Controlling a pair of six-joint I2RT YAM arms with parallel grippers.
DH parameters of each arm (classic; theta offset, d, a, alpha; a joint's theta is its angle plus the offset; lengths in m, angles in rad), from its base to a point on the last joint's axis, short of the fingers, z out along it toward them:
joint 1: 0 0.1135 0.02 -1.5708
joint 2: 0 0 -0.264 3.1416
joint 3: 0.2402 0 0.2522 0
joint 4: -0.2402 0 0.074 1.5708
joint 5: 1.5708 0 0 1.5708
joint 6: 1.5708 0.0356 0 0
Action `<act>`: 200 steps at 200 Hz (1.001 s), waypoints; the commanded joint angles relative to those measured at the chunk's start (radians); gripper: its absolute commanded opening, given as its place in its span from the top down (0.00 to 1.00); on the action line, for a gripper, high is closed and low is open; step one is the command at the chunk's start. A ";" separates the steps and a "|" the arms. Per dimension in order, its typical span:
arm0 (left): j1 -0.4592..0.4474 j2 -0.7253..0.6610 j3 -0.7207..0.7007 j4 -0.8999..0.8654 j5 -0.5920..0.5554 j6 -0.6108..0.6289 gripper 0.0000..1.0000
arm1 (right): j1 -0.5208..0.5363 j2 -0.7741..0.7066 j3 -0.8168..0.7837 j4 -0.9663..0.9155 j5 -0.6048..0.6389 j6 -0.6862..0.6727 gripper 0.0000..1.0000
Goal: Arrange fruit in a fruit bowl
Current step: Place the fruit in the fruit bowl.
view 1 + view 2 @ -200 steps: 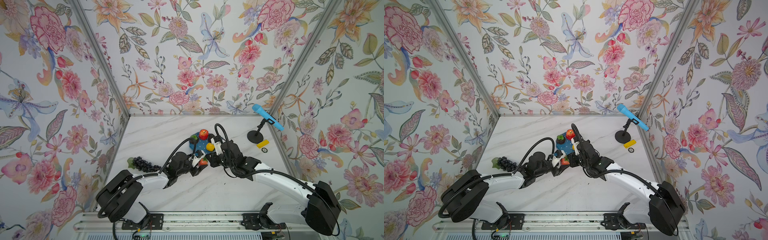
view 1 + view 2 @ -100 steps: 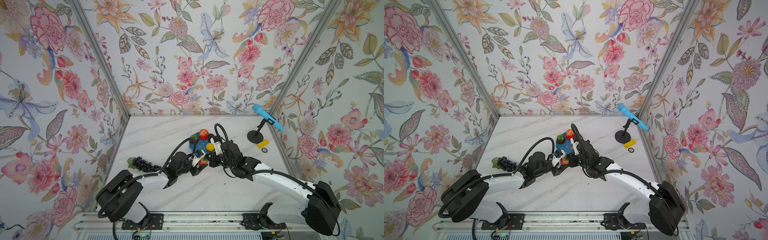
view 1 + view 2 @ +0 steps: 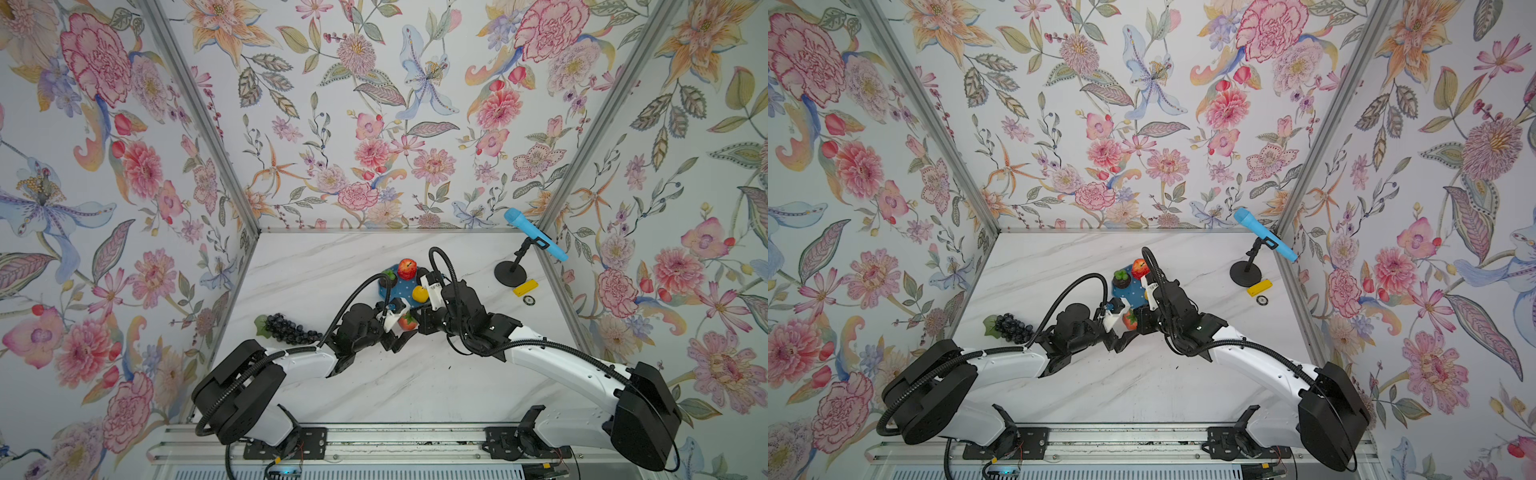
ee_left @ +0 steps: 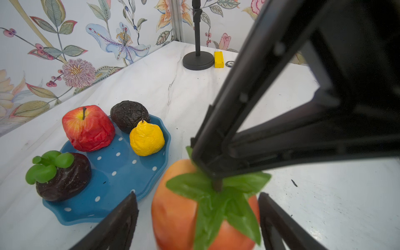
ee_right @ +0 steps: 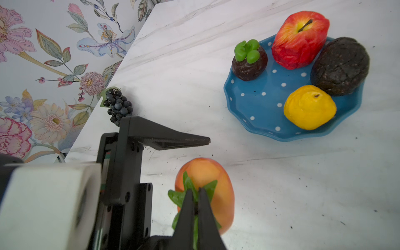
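The white marble surface, walled in floral paper, looked as it had a second earlier in both top views, with arms, fruit bowl and fruit unmoved. The orange persimmon sat just outside the bowl's rim, its green leaves pinched by the tightly closed right fingers, while the left fingers stood wide on either side. The apple, lemon, avocado and green-topped fruit lay in the bowl and the grape bunch well apart from it; the mark on the small disc far beyond the bowl was unreadable.
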State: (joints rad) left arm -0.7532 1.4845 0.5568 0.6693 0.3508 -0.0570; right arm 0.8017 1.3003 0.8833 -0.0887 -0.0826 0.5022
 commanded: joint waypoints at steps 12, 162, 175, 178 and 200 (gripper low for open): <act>-0.011 -0.040 -0.023 0.021 -0.055 0.002 0.08 | -0.027 0.029 0.060 0.004 -0.008 -0.014 1.00; 0.078 -0.307 -0.309 0.115 -0.397 -0.093 0.01 | -0.161 0.439 0.370 0.006 -0.028 -0.093 1.00; 0.081 -0.311 -0.313 0.115 -0.400 -0.088 0.01 | -0.181 0.468 0.385 0.005 -0.032 -0.088 1.00; 0.081 -0.311 -0.313 0.115 -0.400 -0.087 0.01 | -0.182 0.474 0.388 0.006 -0.034 -0.087 1.00; 0.084 -0.310 -0.326 0.135 -0.396 -0.090 0.01 | -0.189 0.514 0.408 0.007 -0.034 -0.080 1.00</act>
State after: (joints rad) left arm -0.6804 1.1889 0.2523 0.7639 -0.0166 -0.1429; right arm 0.6270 1.7779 1.2503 -0.0845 -0.1066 0.4229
